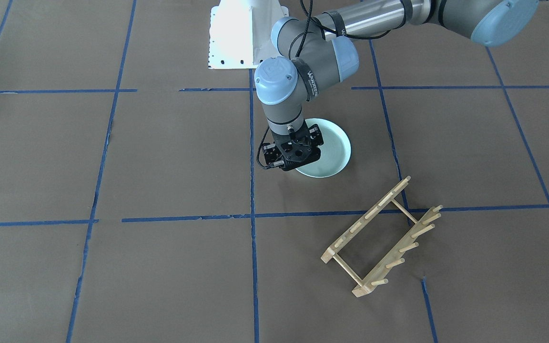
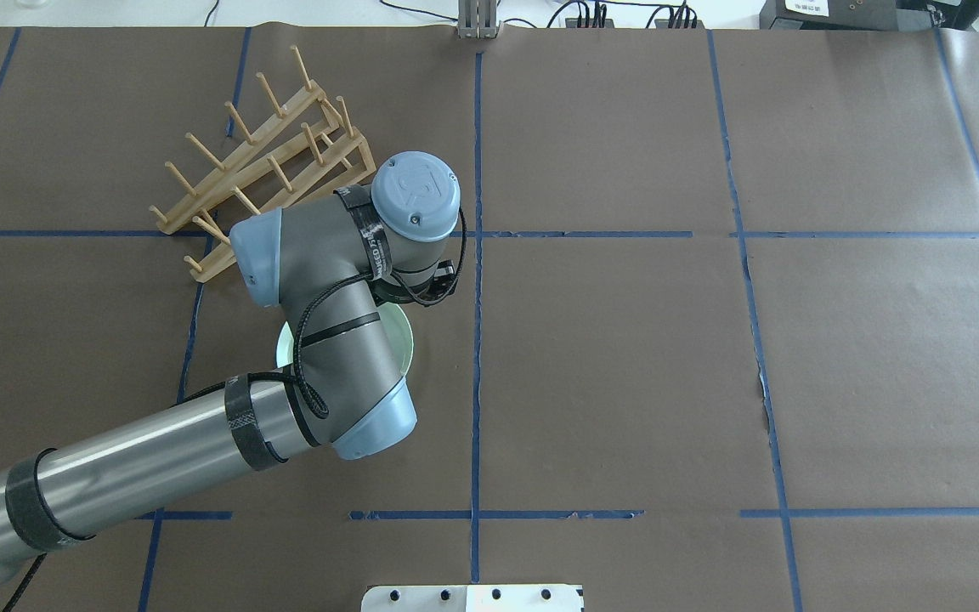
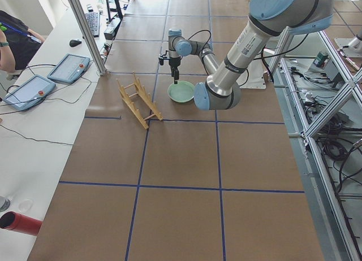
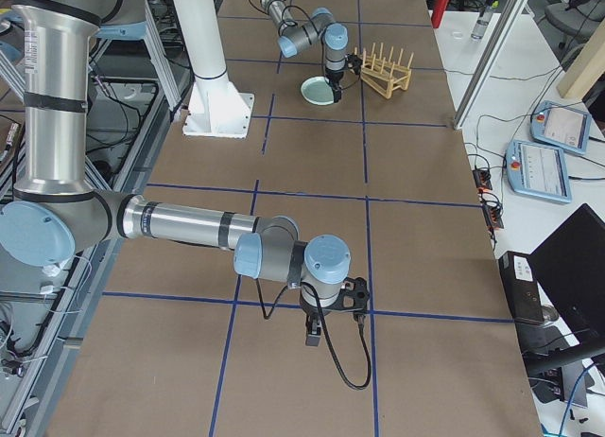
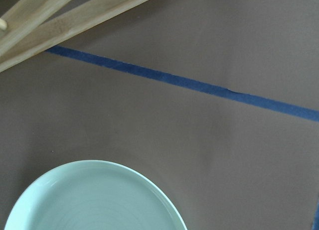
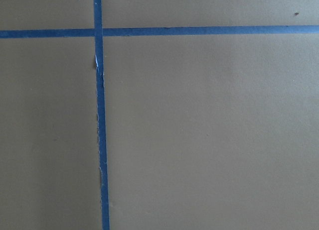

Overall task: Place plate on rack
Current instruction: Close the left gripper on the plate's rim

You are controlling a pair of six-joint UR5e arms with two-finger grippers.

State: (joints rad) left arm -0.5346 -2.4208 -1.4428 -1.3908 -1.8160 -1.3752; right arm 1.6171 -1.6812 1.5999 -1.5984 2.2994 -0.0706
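The pale mint-green plate (image 1: 334,147) lies flat on the brown table, partly under my left arm in the overhead view (image 2: 402,337). My left gripper (image 1: 295,157) points down over the plate's edge that faces the table's middle. Its fingers are hidden under its black body, so I cannot tell if it is open. The left wrist view shows the plate's rim (image 5: 94,200) at the bottom left and a rail of the rack (image 5: 60,21) at the top left. The wooden rack (image 1: 379,238) stands empty a short way past the plate (image 2: 268,161). My right gripper (image 4: 315,339) hangs over bare table far away; I cannot tell its state.
Blue tape lines (image 1: 250,216) divide the brown table cover into squares. The white robot base plate (image 1: 241,38) sits at the robot's edge. Beyond the table, on the operators' side, are tablets (image 3: 68,69) and a red cylinder (image 3: 22,222).
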